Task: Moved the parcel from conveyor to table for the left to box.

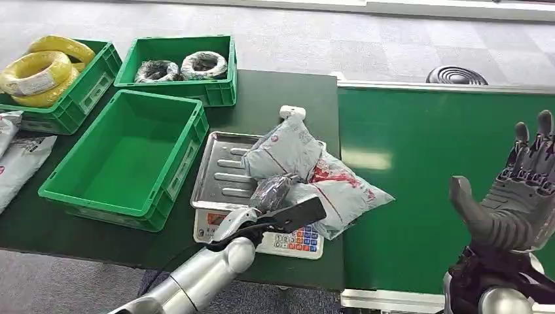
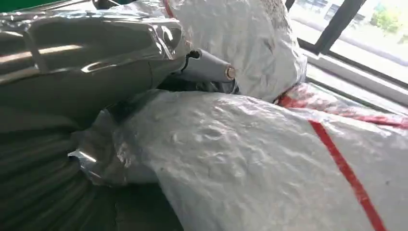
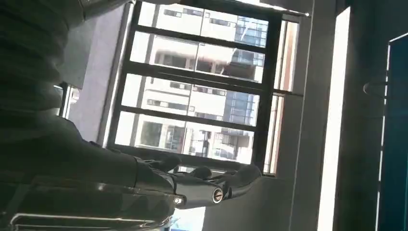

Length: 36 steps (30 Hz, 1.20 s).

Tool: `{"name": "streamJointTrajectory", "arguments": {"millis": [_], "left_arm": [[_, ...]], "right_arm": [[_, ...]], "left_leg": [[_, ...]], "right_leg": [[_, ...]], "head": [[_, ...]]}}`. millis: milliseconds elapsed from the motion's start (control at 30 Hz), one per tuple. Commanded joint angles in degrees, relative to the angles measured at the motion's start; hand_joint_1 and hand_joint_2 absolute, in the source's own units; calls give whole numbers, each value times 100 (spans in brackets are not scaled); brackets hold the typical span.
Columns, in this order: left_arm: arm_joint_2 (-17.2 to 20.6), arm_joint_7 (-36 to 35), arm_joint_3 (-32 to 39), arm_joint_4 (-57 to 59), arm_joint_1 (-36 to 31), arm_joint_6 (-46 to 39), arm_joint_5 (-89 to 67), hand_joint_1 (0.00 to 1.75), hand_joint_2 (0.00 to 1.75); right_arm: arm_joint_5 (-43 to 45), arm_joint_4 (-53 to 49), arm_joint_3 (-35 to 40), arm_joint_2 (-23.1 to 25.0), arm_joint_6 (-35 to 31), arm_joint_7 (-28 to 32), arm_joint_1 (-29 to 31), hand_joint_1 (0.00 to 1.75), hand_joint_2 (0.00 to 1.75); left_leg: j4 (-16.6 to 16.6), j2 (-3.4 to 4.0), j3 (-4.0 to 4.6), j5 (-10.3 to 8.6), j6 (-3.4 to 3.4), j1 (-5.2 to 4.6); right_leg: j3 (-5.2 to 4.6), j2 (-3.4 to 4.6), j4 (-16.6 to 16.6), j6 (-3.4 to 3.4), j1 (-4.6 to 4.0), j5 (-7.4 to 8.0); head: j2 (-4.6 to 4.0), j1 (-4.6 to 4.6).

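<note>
While our left hand reaches onto the weighing scale, we count two grey poly-bag parcels with red print lying across the scale's steel tray, one hanging over the edge of the green conveyor belt. Our left wrist view shows the thumb pressed into a crumpled parcel, with the fingers hidden by the bag, so we cannot tell whether the hand really grips it. Our right hand is raised over the conveyor with fingers spread wide and holding nothing; its wrist view shows the same spread fingers against a window.

On the dark tabletop we count three green crates: one empty crate just beside the scale, one crate with yellow cable coils, and one crate with two wrapped coils. More grey bags lie at the tabletop's left edge.
</note>
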<state>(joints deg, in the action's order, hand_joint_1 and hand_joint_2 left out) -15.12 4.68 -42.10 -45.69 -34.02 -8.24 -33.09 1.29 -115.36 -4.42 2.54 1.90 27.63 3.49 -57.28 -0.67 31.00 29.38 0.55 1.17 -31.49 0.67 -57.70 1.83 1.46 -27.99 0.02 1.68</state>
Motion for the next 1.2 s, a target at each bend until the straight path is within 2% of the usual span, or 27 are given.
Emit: {"name": "streamJointTrajectory", "arguments": {"millis": [33,200,400,433,533,567,600,667,700,733,767,867,1000,1033,1100,1133,1200], "left_arm": [[357,23,114,-829,206,-40,183,175,175],[537,-15,287,-1629,271,-87,421,175,175],[927,-234,758,-2742,256,-296,200,175,175],[1035,-309,962,-3016,264,-429,70,175,175],[1477,-725,2282,-4168,308,-642,-339,175,175],[1692,-759,2894,-4367,272,-441,-339,175,175],[1674,-656,3264,-4404,270,-218,-449,175,175],[1995,-956,4035,-3891,28,-450,-1394,175,175],[2001,-691,4271,-3697,-38,-373,-1366,175,175],[2140,-873,4471,-3314,-189,-485,-1663,175,175],[2194,-674,4579,-3054,-281,-537,-1608,175,175],[2114,-602,4590,-2989,-281,-592,-1636,175,175],[2047,-621,4536,-3055,-248,-634,-1701,175,175],[2235,-1159,4487,-2887,-309,-654,-2251,175,175],[2687,-1413,4662,-1901,-589,-826,-2525,175,175],[2849,-1387,4739,-1403,-708,-751,-2538,175,175],[3038,-1122,4864,-424,-917,-92,-2270,175,175]], "right_arm": [[29,318,-9,-134,-42,34,-19,0,175],[81,431,31,-243,-78,72,70,0,175],[66,339,-37,-229,-105,55,2,0,175],[53,293,-61,-231,-116,54,-52,0,175],[-58,68,-239,-225,-182,25,-314,0,175],[-122,10,-295,-204,-165,-11,-416,0,175],[-149,-2,-323,-183,-137,-11,-456,0,175],[-238,98,-327,-177,-87,-92,-482,0,175],[-240,147,-317,-175,-83,-92,-464,0,175],[-273,219,-274,-204,-73,-120,-452,0,175],[-278,269,-251,-216,-73,-120,-433,0,175],[-288,282,-235,-223,-82,-118,-418,0,175],[-289,266,-236,-227,-83,-118,-419,0,175],[-325,284,-206,-242,-90,-169,-425,0,175],[-364,401,-49,-338,-113,-212,-450,0,175],[-390,443,13,-392,-163,-221,-485,0,175],[-357,518,12,-479,-284,-165,-622,0,175]], "left_leg": [[12,16,-3,-5,-4,-2],[8,20,6,-4,-4,-2],[1,20,17,-1,-2,0],[7,24,15,-5,-3,-3],[14,33,14,-8,-3,-3],[8,40,17,-3,-1,-1],[6,54,19,-1,0,-2],[-2,44,27,2,3,3],[5,76,16,2,5,1],[6,55,21,-1,5,-1],[7,46,15,-1,5,5],[15,68,12,-10,6,2],[2,27,28,-14,13,6],[15,24,24,-24,4,4],[12,29,26,-20,7,2],[9,41,26,-16,11,2],[10,41,19,-13,18,1]], "right_leg": [[-4,5,8,-14,-1,7],[-16,12,5,-12,-1,9],[-27,14,-3,-12,-2,6],[-27,14,-1,-16,-1,8],[-32,18,1,-23,-1,12],[-38,27,-5,-22,-3,10],[-47,38,-11,-27,-2,10],[-46,36,-20,-13,-4,6],[-58,64,-23,-24,-4,10],[-55,47,-27,-19,-2,8],[-45,40,-22,-19,-7,7],[-62,55,-32,-25,-5,12],[-61,23,-36,-15,-7,1],[-54,11,-20,-23,-8,10],[-54,18,-26,-21,-5,9],[-56,31,-31,-22,-4,9],[-48,37,-33,-21,-2,5]], "head": [[0,0],[0,0],[0,0],[0,0],[0,0],[0,0],[0,-2],[0,-2],[0,0],[0,0],[0,-2],[0,4],[0,2],[0,-4],[0,-2],[0,-4],[0,-7]]}}
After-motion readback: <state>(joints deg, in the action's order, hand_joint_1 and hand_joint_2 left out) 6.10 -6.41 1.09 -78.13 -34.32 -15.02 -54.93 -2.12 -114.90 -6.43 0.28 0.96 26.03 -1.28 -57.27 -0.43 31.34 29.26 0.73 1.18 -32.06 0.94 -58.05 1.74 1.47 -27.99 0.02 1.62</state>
